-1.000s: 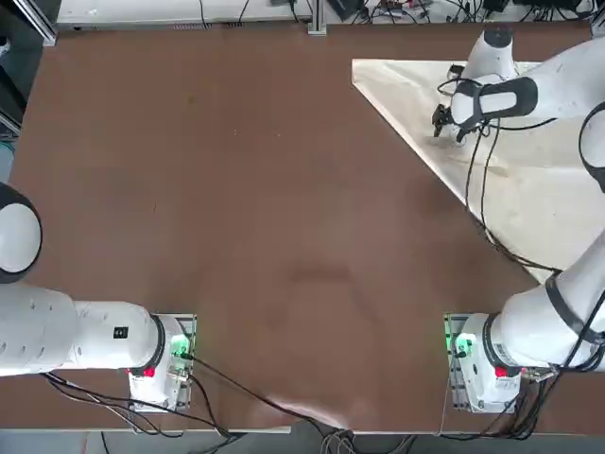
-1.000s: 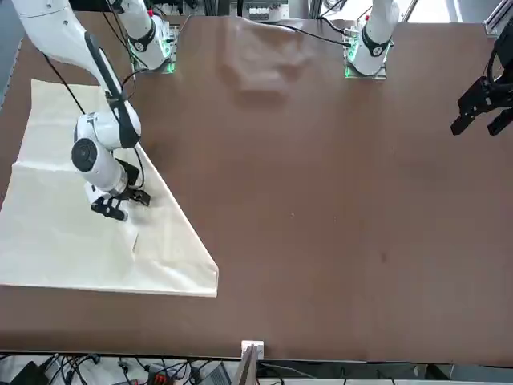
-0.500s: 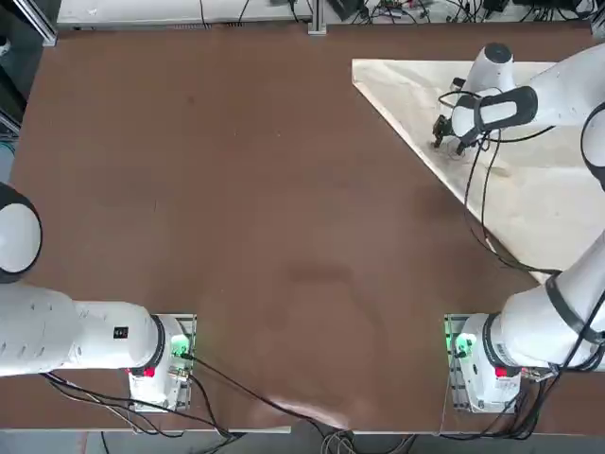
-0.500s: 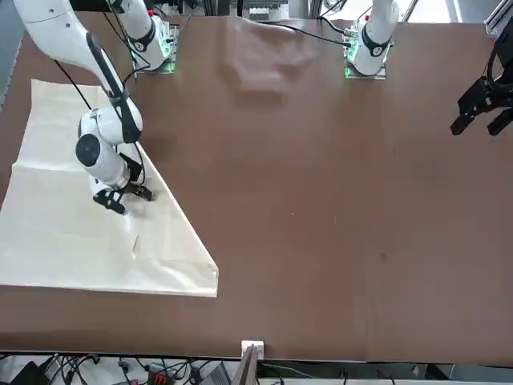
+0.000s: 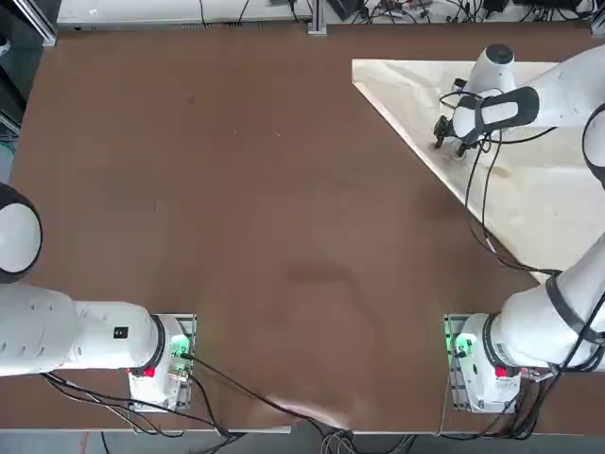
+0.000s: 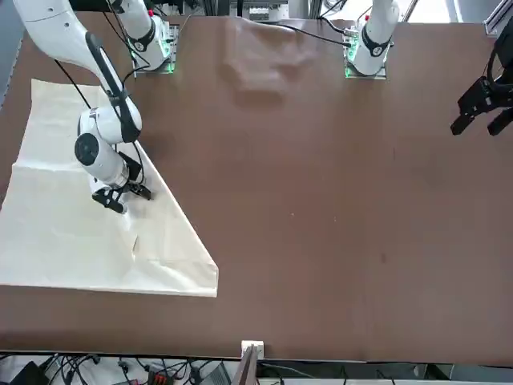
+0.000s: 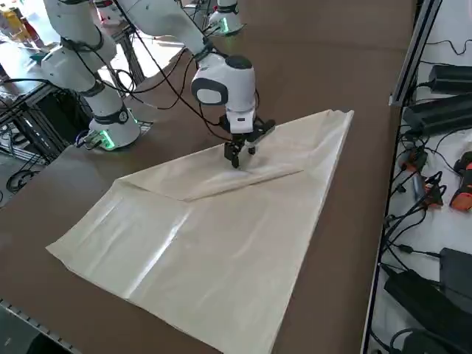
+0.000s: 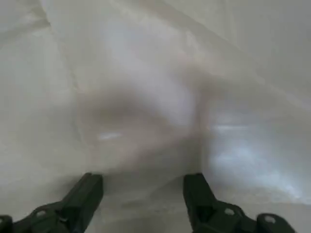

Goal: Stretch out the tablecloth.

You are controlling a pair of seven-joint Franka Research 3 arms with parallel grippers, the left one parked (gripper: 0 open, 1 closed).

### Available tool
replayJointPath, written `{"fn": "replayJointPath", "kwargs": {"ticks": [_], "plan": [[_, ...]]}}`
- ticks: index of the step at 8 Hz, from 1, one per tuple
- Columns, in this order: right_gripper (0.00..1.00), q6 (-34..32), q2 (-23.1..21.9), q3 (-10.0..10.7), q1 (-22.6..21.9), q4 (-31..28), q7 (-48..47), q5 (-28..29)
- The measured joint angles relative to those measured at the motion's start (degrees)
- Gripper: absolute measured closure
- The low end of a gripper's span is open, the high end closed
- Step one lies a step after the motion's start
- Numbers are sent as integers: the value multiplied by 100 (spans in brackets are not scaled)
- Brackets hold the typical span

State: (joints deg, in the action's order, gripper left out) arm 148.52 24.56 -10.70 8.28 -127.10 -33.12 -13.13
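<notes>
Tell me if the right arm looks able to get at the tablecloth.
Likely yes: the right hand is open just over the tablecloth, with nothing between them, though the fabric lies nearly flat there.

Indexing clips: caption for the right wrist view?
Right claw open above the creased cream tablecloth, one finger each side.

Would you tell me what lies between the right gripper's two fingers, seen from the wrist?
Only tablecloth shows between the right gripper's open fingers, in the right wrist view.
</notes>
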Motion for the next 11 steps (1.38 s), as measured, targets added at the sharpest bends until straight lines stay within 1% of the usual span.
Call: {"fn": "replayJointPath", "kwargs": {"ticks": [2,3,5,6,10,11], "plan": [[7,4,-3,-1,1,-17,0,14],[15,4,-10,-1,2,-20,0,14],[56,-34,-68,12,20,-30,0,13],[67,-37,-86,10,33,-39,0,13],[81,-37,-103,6,39,-42,5,13],[82,-53,-127,4,40,-43,7,13]]}}
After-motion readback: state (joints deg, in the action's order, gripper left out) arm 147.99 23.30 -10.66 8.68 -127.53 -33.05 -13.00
